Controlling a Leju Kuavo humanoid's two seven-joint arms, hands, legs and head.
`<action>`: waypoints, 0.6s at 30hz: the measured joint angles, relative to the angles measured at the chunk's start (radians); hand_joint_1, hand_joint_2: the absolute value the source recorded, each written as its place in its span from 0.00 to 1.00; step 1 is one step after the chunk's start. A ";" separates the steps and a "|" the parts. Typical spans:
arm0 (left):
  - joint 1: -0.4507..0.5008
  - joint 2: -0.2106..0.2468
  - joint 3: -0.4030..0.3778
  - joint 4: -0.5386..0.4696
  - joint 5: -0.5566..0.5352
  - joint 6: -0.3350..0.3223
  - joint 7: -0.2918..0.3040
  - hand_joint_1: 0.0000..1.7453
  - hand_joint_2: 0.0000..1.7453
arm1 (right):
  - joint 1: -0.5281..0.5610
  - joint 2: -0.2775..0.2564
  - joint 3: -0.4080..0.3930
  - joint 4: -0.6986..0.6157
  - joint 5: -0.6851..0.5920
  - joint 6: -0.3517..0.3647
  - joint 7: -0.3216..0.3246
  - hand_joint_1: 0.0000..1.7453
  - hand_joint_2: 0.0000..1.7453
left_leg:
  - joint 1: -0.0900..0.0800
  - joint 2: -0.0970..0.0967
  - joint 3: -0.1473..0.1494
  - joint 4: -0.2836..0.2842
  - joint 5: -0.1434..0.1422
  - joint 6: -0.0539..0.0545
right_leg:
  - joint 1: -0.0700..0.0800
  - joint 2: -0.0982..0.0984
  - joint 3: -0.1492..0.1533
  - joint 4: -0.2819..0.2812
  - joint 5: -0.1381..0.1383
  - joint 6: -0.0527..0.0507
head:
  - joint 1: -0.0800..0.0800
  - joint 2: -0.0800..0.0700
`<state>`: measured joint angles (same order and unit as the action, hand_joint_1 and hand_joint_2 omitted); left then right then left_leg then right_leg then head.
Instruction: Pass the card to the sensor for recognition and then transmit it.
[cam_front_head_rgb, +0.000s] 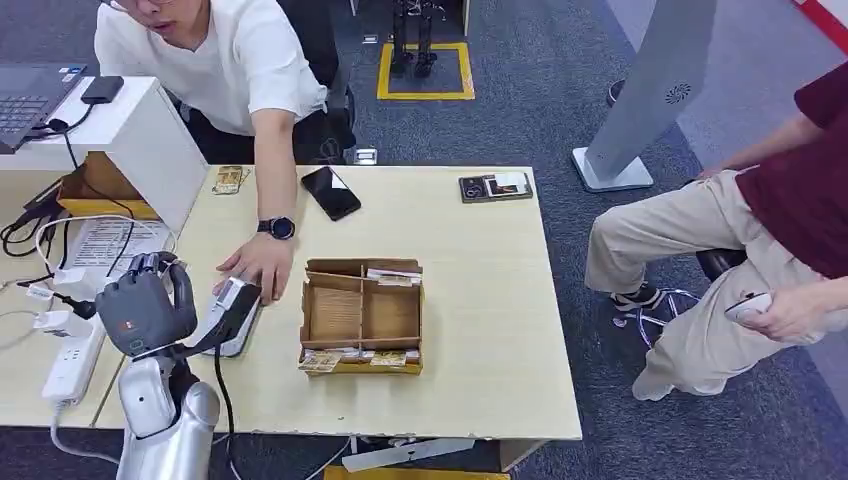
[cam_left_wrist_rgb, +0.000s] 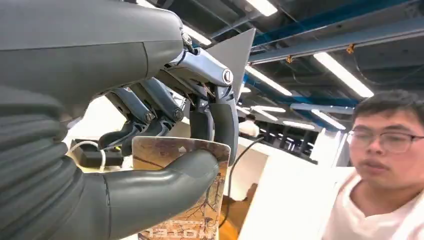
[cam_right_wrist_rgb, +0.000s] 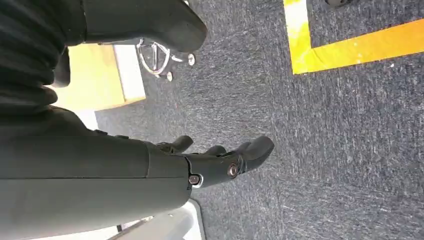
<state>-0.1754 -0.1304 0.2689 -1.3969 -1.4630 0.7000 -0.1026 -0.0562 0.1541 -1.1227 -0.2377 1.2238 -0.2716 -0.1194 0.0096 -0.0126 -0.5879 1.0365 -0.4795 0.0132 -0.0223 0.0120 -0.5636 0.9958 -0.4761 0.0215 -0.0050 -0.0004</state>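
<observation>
On the pale wooden table (cam_front_head_rgb: 470, 300) that spans the middle of the head view, items logged from largest down. Person in a white T-shirt (cam_front_head_rgb: 225, 60) leans in from the far side, one arm stretched across the top; that person's hand (cam_front_head_rgb: 255, 268), a dark wristwatch (cam_front_head_rgb: 279, 228) on the wrist, rests on the far end of the card reader. Second person in a maroon top and beige trousers (cam_front_head_rgb: 700, 250) sits off the table's right side, well apart from it. White cabinet (cam_front_head_rgb: 130, 140) stands at the far left with a laptop (cam_front_head_rgb: 30, 95) on top.

Open cardboard box (cam_front_head_rgb: 362, 315) with compartments sits mid-table, printed cards lying along its far and near rims. Left hand (cam_front_head_rgb: 145, 305) is raised over the table's left edge, just beside the card reader (cam_front_head_rgb: 228, 312), a flat white and dark unit with a black cable running off toward the robot. White power strip (cam_front_head_rgb: 72, 365) lies left of the hand.

Left wrist view: thumb (cam_left_wrist_rgb: 165, 185) and fingers (cam_left_wrist_rgb: 220, 125) are clamped on the card (cam_left_wrist_rgb: 197, 220), a brown printed hotel key card held upright between them. Black smartphone (cam_front_head_rgb: 331, 192) lies near the far edge, a second dark phone, face down (cam_front_head_rgb: 495, 187), to its right, one loose card (cam_front_head_rgb: 229, 179) to its left.

Right hand (cam_right_wrist_rgb: 220, 162) hangs over grey carpet, fingers loosely curved and apart, holding nothing
</observation>
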 joint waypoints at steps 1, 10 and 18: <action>0.001 0.003 0.000 0.004 0.000 0.000 0.001 1.00 1.00 | 0.000 0.000 0.000 0.000 0.000 0.000 0.001 0.00 1.00 | 0.000 0.000 0.000 0.000 0.000 0.000 | 0.000 0.000 0.000 0.000 0.000 0.000 | 0.000 0.000; 0.013 0.044 0.000 0.054 -0.014 0.000 0.064 1.00 1.00 | 0.001 0.000 0.000 0.000 0.000 0.002 0.003 0.00 1.00 | 0.000 0.000 0.000 0.000 0.000 0.000 | 0.000 0.000 0.000 0.000 0.000 0.000 | 0.000 0.000; 0.030 0.064 0.000 0.119 -0.037 0.000 0.114 1.00 1.00 | 0.003 -0.001 0.000 0.000 -0.012 0.002 0.004 0.00 1.00 | 0.000 0.000 0.000 0.000 0.000 0.000 | 0.000 0.000 0.000 0.000 0.000 0.000 | 0.000 0.000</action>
<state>-0.1454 -0.0660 0.2693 -1.2775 -1.5000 0.7000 0.0114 -0.0528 0.1534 -1.1227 -0.2380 1.2119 -0.2697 -0.1152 0.0096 -0.0126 -0.5879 1.0365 -0.4795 0.0132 -0.0224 0.0121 -0.5637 0.9958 -0.4762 0.0215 -0.0046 -0.0004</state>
